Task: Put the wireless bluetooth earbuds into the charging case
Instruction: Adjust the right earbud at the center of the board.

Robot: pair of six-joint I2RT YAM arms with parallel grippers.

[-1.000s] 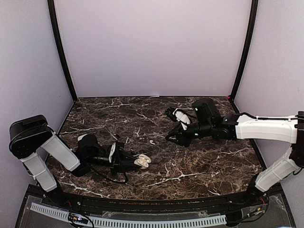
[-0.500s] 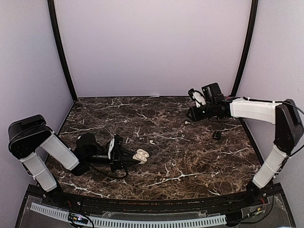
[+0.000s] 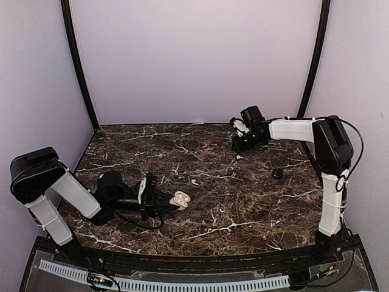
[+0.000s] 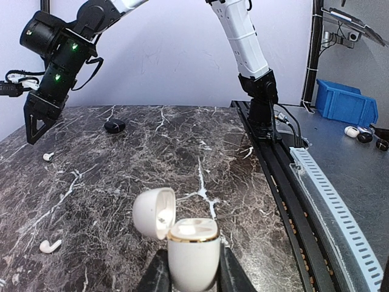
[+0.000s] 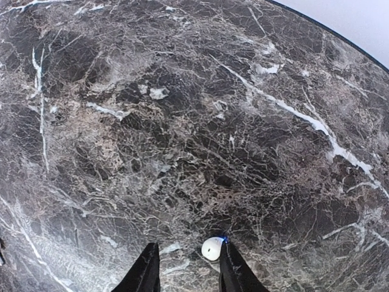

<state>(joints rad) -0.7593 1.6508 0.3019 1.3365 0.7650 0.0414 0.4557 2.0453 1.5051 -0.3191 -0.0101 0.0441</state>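
The right end effector [image 3: 240, 145] has swung from the middle of the table [image 3: 255, 210] toward its far edge and now hangs, jaws apart and empty, just above one earbud [image 5: 212, 248]. The left end effector [image 4: 193, 271] keeps gripping the open charging case [image 4: 193, 242], so a pick-up seems next.

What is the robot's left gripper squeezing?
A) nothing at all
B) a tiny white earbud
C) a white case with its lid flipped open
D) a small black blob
C: in the left wrist view the left gripper is shut on the glossy white plastic charging case, whose rounded lid stands open, while a tiny white earbud lies loose on the dark marble table.
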